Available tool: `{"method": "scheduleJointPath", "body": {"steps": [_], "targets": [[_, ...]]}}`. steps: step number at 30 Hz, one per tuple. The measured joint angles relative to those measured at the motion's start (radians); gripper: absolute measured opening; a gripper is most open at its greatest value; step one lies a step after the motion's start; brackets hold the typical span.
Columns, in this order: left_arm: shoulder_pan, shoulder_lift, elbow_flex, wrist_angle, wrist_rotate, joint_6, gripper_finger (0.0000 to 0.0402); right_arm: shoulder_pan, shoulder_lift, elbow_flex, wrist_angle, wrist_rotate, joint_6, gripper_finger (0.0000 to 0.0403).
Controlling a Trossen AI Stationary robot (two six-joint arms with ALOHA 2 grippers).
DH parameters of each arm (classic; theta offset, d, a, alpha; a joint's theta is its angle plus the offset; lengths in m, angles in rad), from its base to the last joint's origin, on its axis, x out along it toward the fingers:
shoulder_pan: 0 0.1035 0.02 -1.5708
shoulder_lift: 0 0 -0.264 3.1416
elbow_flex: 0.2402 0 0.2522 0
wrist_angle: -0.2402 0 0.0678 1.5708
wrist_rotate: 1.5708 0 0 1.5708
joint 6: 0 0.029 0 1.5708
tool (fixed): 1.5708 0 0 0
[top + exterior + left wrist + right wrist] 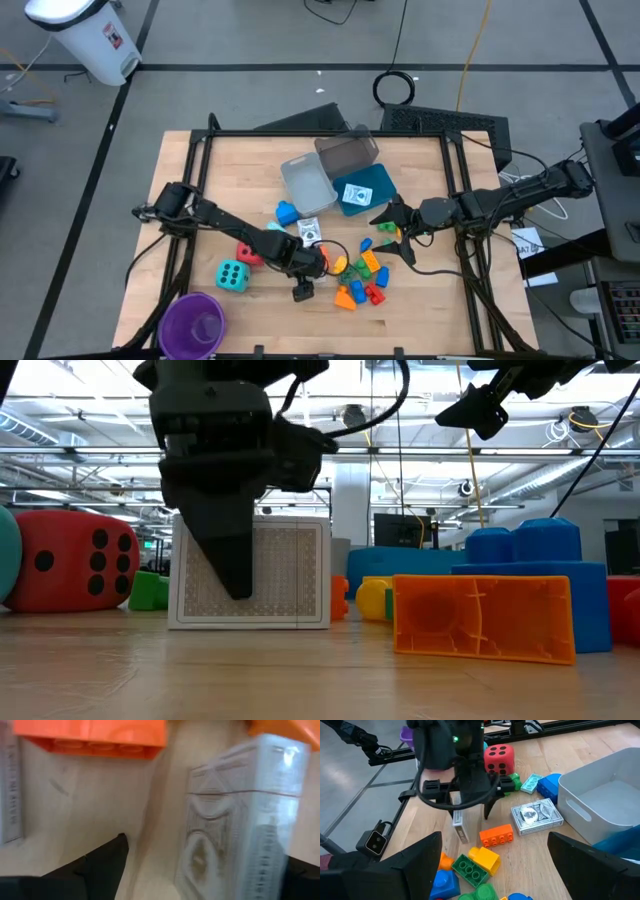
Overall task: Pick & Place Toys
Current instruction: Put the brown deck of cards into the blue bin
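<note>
My left gripper [304, 290] is down near the table's [420, 300] middle, a little toward the front, jaws spread wide around a white printed packet [460, 827] that stands on its edge; I judge this the grasp step, the packet bracketed but not yet pinched. In the left wrist view the packet [235, 820] fills the gap beside one dark finger [102, 865], an orange brick [90, 737] just beyond it. The low view shows what the overhead one hides: the packet [275, 575] upright on the wood, one finger [235, 555] crossing its face, a red die [70, 570] well off to the side. My right gripper [393, 232] hovers wide and empty right of the brick pile [360, 275]; its wrist view shows a second packet [536, 816] lying flat by the grey tray [600, 802]. Next I should close squarely on the packet's faces without tipping it, then lift clear of the orange brick [496, 835].
</note>
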Motion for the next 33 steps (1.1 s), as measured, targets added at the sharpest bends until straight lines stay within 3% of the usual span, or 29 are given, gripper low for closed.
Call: {"method": "scheduleJointPath", "body": {"steps": [12, 16, 22, 23, 28, 33], "targets": [[-0.068, 0.019, 0.002, 0.006, -0.156, 0.025, 0.0309, 0.0, 0.0, 0.0, -0.003, -0.001, 0.0, 0.0334], [-0.086, 0.02, 0.001, 0.013, -0.172, 0.056, 0.024, 0.0, 0.0, 0.0, -0.002, -0.001, 0.0, 0.0334], [-0.092, 0.009, 0.001, 0.035, -0.145, 0.034, 0.0076, 0.0, 0.0, 0.0, -0.002, 0.0, -0.002, 0.0334], [-0.093, 0.0, 0.001, 0.032, -0.137, 0.031, 0.0065, 0.0, 0.0, 0.0, -0.002, 0.0, -0.002, 0.0334], [-0.101, -0.058, 0.048, 0.036, -0.203, 0.038, 0.0066, 0.0, 0.02, -0.017, 0.047, 0.0, 0.025, 0.0334], [-0.089, -0.083, 0.086, 0.054, -0.303, 0.076, 0.0072, 0.0, 0.106, -0.148, 0.363, -0.004, 0.041, 0.0334]]}}
